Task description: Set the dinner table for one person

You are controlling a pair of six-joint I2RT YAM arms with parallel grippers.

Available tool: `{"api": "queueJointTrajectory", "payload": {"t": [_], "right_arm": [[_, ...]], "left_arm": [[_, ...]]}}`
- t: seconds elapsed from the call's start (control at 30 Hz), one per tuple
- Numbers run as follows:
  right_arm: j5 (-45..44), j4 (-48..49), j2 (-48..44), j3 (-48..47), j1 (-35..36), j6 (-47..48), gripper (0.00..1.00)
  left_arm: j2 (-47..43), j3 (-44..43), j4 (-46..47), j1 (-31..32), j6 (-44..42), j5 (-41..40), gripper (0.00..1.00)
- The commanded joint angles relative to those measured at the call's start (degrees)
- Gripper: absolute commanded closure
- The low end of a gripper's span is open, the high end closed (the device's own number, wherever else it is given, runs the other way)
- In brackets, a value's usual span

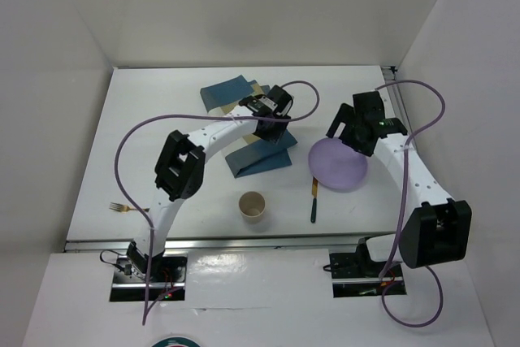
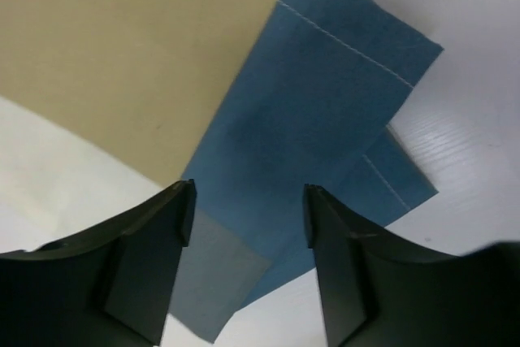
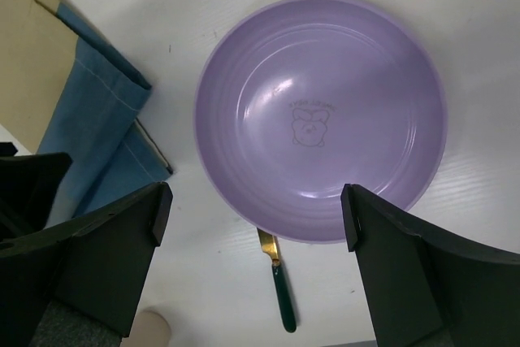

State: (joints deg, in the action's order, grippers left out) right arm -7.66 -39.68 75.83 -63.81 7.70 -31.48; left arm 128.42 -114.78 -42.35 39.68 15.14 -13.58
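Note:
The white dinner table (image 1: 146, 136) carries a crumpled blue-and-tan placemat (image 1: 244, 123). My left gripper (image 1: 272, 111) hovers over it. In the left wrist view the left gripper (image 2: 250, 197) is open, its jaws apart above a folded blue corner of the placemat (image 2: 325, 95), with nothing between them. A purple plate (image 1: 337, 164) lies right of the mat. My right gripper (image 1: 351, 132) hangs above the plate's far edge. In the right wrist view the right gripper (image 3: 256, 199) stands wide open and empty over the plate (image 3: 321, 119).
A green-handled knife (image 1: 314, 201) lies by the plate's near-left rim, its gold blade tucked under the edge (image 3: 280, 290). A tan paper cup (image 1: 253, 205) stands near the front middle. A gold fork (image 1: 122, 207) lies at the front left. White walls enclose the table.

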Motion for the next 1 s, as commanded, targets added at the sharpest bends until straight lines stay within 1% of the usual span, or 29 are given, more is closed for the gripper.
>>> {"api": "queueJointTrajectory", "payload": {"t": [0.0, 0.07, 0.13, 0.17, 0.27, 0.37, 0.4, 0.53, 0.6, 0.63, 0.67, 0.73, 0.77, 0.87, 0.97], "right_arm": [[1.86, 2.5, -1.74, 1.23, -0.85, -0.6, 0.01], [1.86, 2.5, -1.74, 1.76, -0.85, -1.21, 0.01], [1.86, 2.5, -1.74, 1.76, -0.85, -1.73, 0.01], [1.86, 2.5, -1.74, 1.76, -0.85, -1.74, 0.01], [1.86, 2.5, -1.74, 1.76, -1.38, -1.74, 0.01], [1.86, 2.5, -1.74, 1.76, -1.38, -1.74, 0.01], [1.86, 2.5, -1.74, 1.76, -1.38, -1.74, 0.01], [1.86, 2.5, -1.74, 2.38, -1.38, -2.79, 0.01], [1.86, 2.5, -1.13, 2.38, -1.38, -2.79, 0.01], [1.86, 2.5, -1.13, 2.38, -1.38, -2.79, 0.01], [1.86, 1.89, -1.13, 2.38, -1.38, -2.79, 0.01], [1.86, 1.89, -1.13, 1.76, -1.38, -2.79, 0.01], [1.86, 1.89, -1.65, 1.76, -1.38, -2.79, 0.01], [1.86, 1.89, -2.18, 1.76, -1.38, -2.79, 0.01], [1.86, 1.89, -2.79, 1.76, -1.38, -2.79, 0.01]], "left_arm": [[1.82, -4.48, -0.11, 1.45, -1.5, 2.93, 0.26], [3.41, -6.84, -0.1, 1.97, -2.91, 2.95, 0.26], [6.31, -8.78, -0.98, 2.5, -4.41, 2.33, 0.3], [7.1, -10.45, -2.37, 2.51, -4.41, 2.33, 0.3], [8.25, -10.46, -2.39, 2.51, -5.73, 2.86, 0.3], [8.25, -8.54, -2.39, 2.51, -6.25, 4.17, 0.3], [8.25, -8.53, -2.39, 2.51, -6.26, 4.18, 0.29], [10.45, -9.84, -3.79, 2.51, -6.26, 2.34, 0.3], [10.45, -8.98, -3.79, 2.51, -6.26, 2.33, 0.33], [10.45, -8.97, -3.79, 2.51, -6.26, 2.33, 0.39], [10.45, -8.27, -3.79, 2.51, -6.26, 2.33, 0.41], [9.92, -7.65, -3.79, 2.51, -6.79, 3.04, 0.4], [10.44, -7.65, -3.79, 2.51, -6.79, 3.04, 0.37], [10.45, -8.88, -5.46, 2.51, -6.17, 3.04, 0.37], [9.22, -8.88, -6.08, 2.51, -5.56, 4.08, 0.27]]}}
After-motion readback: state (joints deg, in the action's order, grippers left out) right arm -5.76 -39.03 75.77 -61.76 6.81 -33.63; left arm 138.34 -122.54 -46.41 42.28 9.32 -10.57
